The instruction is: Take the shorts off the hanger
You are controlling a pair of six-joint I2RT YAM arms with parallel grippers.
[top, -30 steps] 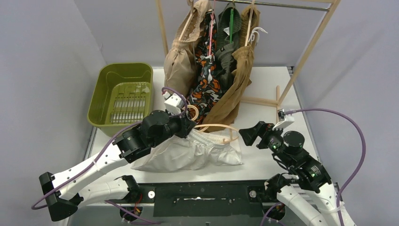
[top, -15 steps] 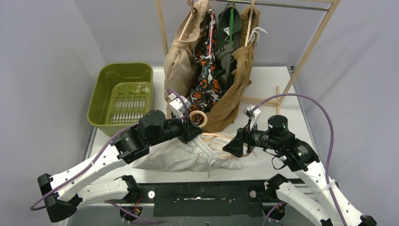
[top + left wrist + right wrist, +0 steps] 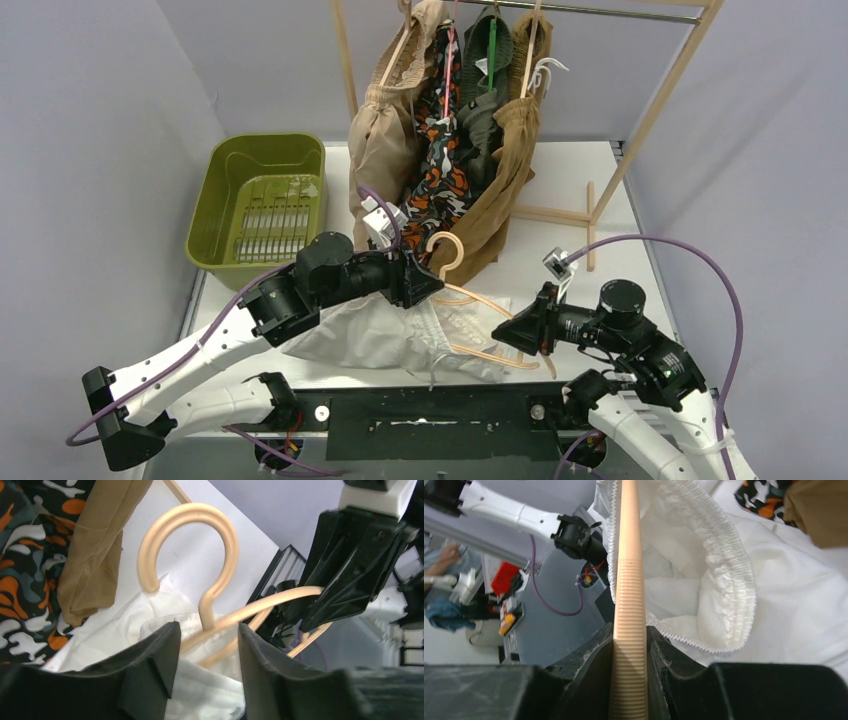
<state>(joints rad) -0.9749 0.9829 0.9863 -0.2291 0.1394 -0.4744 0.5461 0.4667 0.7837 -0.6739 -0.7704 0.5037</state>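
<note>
A peach plastic hanger [image 3: 447, 250] [image 3: 190, 511] [image 3: 629, 555] is threaded through the waist of the white shorts [image 3: 380, 335] [image 3: 135, 625] [image 3: 714, 585], which lie crumpled on the table's near half. My right gripper [image 3: 506, 335] [image 3: 630, 630] is shut on the hanger's ribbed arm, right of the shorts. My left gripper [image 3: 428, 285] [image 3: 207, 630] stands open just below the hook. White cloth and the hanger's shoulder lie between and beyond its fingers.
Beige [image 3: 385, 130], camouflage [image 3: 440, 170], dark olive [image 3: 485, 110] and brown shorts [image 3: 500, 190] hang from the wooden rack [image 3: 650, 110] behind my grippers. An olive-green basket [image 3: 265, 140] stands at the left. Bare table shows to the right [image 3: 600, 200].
My right gripper swung in from the right and closed on the hanger's arm. My left gripper's jaws opened. The hanger's hook rose and shifted right.
</note>
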